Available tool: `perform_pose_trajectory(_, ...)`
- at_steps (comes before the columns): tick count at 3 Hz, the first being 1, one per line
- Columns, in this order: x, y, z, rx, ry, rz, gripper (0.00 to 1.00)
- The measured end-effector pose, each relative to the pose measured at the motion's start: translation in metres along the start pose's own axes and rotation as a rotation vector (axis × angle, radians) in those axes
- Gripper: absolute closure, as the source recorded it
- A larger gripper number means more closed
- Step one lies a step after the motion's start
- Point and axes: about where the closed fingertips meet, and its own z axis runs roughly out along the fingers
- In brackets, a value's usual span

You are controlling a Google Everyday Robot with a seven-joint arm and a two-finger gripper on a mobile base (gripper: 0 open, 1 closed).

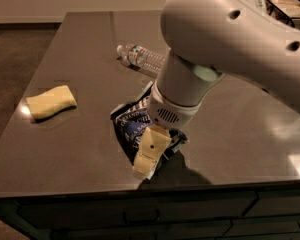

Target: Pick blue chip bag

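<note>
The blue chip bag (131,124) lies crumpled on the dark table (80,149) near its front edge, dark blue with white lettering and silvery edges. My gripper (149,156) hangs from the big white arm (225,39) and is down on the bag's near right part, covering it. The arm hides the bag's right side.
A clear plastic water bottle (142,57) lies on its side behind the bag, partly under the arm. A yellow sponge (51,102) lies at the table's left. The table's front edge runs just below the gripper. A dark wire rack (286,4) stands at the back right.
</note>
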Motion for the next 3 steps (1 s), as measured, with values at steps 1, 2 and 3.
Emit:
perform_pose_trajectory(1, -0.008, 0.006, 0.004, 0.001, -0.009, 0.028, 0.18)
perform_pose_trajectory(2, -0.011, 0.006, -0.001, 0.013, -0.034, 0.055, 0.41)
perform_pose_trajectory(3, -0.011, 0.003, -0.007, 0.022, -0.054, 0.074, 0.64)
